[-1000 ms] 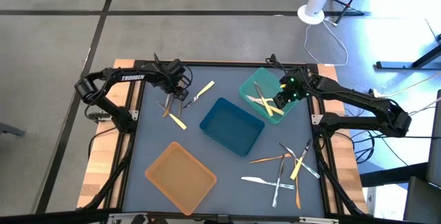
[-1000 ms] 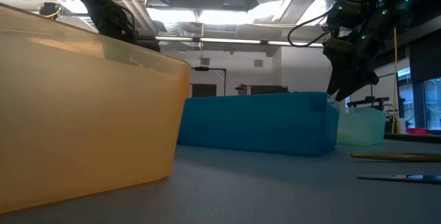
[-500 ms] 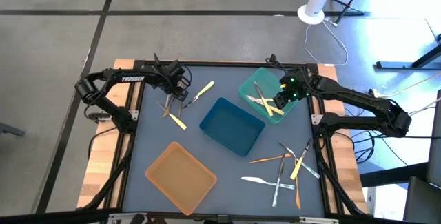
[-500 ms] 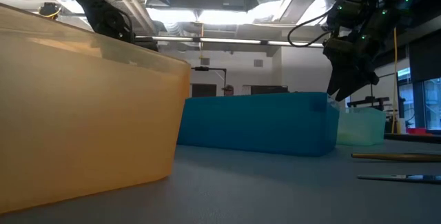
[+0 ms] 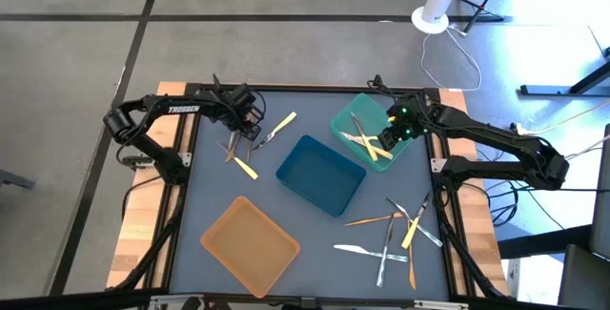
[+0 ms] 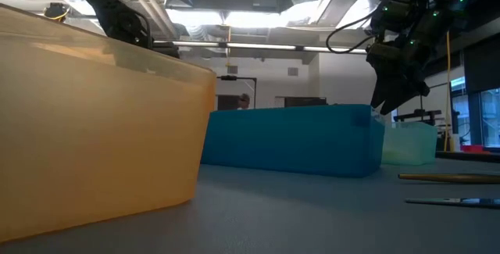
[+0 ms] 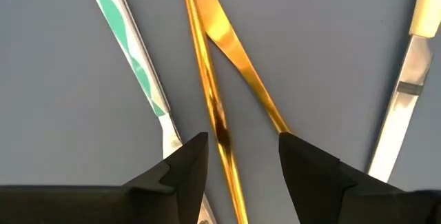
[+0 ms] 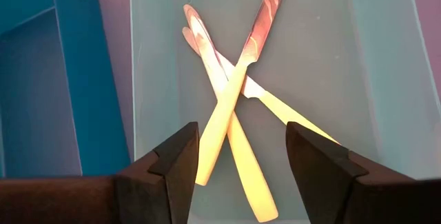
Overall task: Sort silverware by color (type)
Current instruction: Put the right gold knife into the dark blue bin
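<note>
Your left gripper [image 7: 238, 162] hangs spread and empty over a small cluster of cutlery on the far side of the blue tray [image 5: 321, 174], its fingers straddling two crossed orange pieces [image 7: 217, 79] with a white-handled knife [image 7: 141, 72] just beside them. Your right gripper [image 8: 238, 158], also spread and holding nothing, hovers over the teal tray [image 5: 367, 134] next to the blue one, where three yellow knives [image 8: 231, 107] lie crossed. More silverware [image 5: 396, 234] waits scattered on the near side of the blue tray, by the empty orange tray [image 5: 250, 245]. Close the left now and you risk pinching both orange pieces, or nudging the neighbouring knife.
</note>
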You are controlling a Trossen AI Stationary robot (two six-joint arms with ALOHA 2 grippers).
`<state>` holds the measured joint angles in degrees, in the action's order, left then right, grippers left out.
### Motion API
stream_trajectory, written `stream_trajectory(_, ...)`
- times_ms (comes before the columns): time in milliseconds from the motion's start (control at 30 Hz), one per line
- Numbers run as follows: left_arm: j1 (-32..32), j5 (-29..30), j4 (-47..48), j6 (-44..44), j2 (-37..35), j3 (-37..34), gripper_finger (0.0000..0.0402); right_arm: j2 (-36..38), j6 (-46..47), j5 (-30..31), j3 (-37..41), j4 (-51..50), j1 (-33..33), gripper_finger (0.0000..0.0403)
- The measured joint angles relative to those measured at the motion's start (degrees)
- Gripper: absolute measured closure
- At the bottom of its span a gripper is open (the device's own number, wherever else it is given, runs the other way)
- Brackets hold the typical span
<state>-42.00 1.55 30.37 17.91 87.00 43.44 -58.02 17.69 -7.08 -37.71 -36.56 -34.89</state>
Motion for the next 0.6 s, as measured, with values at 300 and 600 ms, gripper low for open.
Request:
stream_trajectory(300,0.0,0.77,-0.01,0.04,1.92,0.01,0.023,0.0,-0.02,0.01,0.0,0.0,0.0,0.0198)
stream_trajectory(600,0.05,1.24,-0.08,-0.22,5.01,0.25,0.023,0.0,-0.02,0.01,0.0,0.04,0.0,0.0198)
